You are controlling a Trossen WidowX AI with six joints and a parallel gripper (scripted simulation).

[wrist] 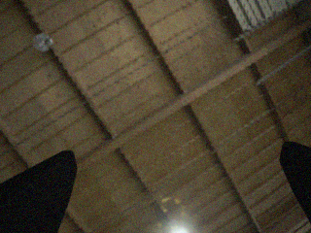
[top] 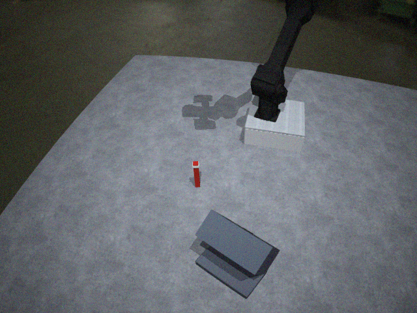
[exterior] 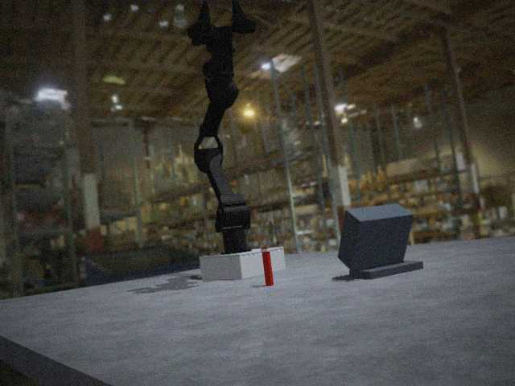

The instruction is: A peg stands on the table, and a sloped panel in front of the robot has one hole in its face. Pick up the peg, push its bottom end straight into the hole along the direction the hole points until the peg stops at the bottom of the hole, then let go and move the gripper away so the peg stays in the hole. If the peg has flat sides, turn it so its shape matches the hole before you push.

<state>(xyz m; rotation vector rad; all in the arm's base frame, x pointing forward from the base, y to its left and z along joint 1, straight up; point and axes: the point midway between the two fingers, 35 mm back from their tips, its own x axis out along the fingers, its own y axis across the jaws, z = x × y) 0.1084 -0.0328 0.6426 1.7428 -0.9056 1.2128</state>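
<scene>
A red square peg (top: pixel 196 177) (exterior: pixel 267 266) with a white-rimmed top stands upright on the grey table (top: pixel 101 175), in the middle. The dark grey sloped panel (top: pixel 232 244) (exterior: pixel 374 239) stands on its flat base in front of the peg; its hole is hidden in the top and exterior views. My gripper (exterior: pixel 220 14) (wrist: pixel 179 157) is open and empty. It is raised very high above the arm's base and points up at the ceiling, far from the peg and the panel. The wrist view shows only roof beams between the two dark fingers.
The arm stands on a white block (top: pixel 289 124) (exterior: pixel 232 265) at the back of the table. The arm's shadow (top: pixel 205 113) falls on the table left of the block. Warehouse shelves fill the background.
</scene>
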